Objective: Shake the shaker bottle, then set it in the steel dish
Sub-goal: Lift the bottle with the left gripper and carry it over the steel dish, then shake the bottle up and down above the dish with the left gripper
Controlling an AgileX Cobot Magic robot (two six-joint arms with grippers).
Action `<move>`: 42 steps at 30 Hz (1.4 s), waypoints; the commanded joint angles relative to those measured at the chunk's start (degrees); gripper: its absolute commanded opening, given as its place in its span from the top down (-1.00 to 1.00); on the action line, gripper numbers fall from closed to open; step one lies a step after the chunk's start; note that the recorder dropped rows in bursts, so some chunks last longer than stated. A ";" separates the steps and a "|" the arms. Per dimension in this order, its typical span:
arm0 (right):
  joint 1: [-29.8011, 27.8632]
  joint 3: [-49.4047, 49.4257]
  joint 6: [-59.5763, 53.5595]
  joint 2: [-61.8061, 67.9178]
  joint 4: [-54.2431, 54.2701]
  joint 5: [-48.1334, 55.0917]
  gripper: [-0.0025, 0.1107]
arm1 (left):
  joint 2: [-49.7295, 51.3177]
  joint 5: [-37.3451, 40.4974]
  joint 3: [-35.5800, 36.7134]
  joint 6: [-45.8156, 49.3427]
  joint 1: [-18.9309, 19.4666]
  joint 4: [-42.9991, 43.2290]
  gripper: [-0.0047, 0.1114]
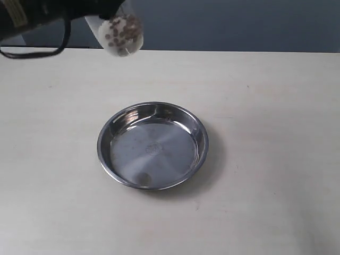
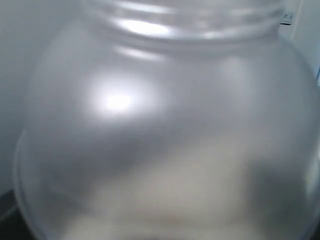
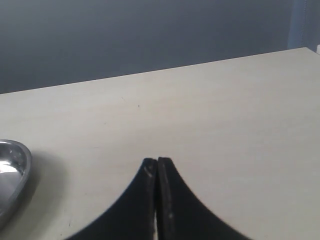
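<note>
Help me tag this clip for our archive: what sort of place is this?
Probably a robot test bench: a pale tabletop against a plain grey-blue wall, bearing a steel dish, with a bean-filled shaker bottle held aloft.

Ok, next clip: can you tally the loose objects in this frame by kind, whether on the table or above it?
shaker bottle: 1 (raised in the air at far left, brown beans inside)
steel dish: 1 (nothing in it)
Total: 2
</note>
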 commanded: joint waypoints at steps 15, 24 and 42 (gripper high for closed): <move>-0.27 0.07 -0.12 -0.27 -0.06 -0.71 0.97 | 2.00 16.10 12.98 -5.62 -12.25 -1.30 0.91; -0.27 0.07 -0.12 -0.27 -0.06 -0.71 0.97 | -2.27 15.47 11.25 -4.84 -13.27 0.53 0.91; -0.27 0.07 -0.09 -0.27 -0.06 -0.71 0.97 | -7.04 5.49 8.61 0.70 -15.75 -3.88 0.91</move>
